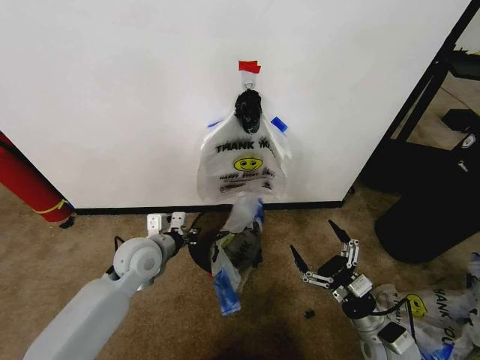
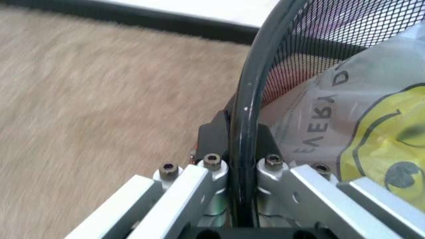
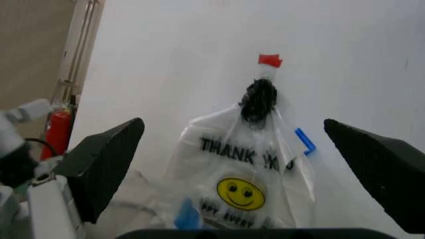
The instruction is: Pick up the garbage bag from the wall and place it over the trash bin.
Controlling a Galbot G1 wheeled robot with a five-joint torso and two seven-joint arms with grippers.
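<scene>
The garbage bag point(image 1: 244, 161) hangs on the white wall point(image 1: 112, 90) from a dark bunched knot under a red tape piece point(image 1: 249, 66); its "THANK YOU" print and yellow smiley face me. Directly below stands the black mesh trash bin point(image 1: 204, 251) on the carpet, with another printed plastic bag point(image 2: 371, 139) stuffed in it. My left gripper point(image 1: 180, 232) is shut on the trash bin's rim point(image 2: 242, 99), one finger on each side of it. My right gripper point(image 1: 316, 244) hovers open, high and right of the bin, its fingers point(image 3: 106, 164) framing the hanging garbage bag point(image 3: 242, 174) from a distance.
A red cylinder with a yellow band point(image 1: 26, 187) leans at the left by the wall. Black furniture point(image 1: 442, 90) and a dark rounded object point(image 1: 427, 217) stand to the right. A further printed bag point(image 1: 442, 315) lies by my right arm. A black baseboard point(image 1: 135, 211) runs along the wall.
</scene>
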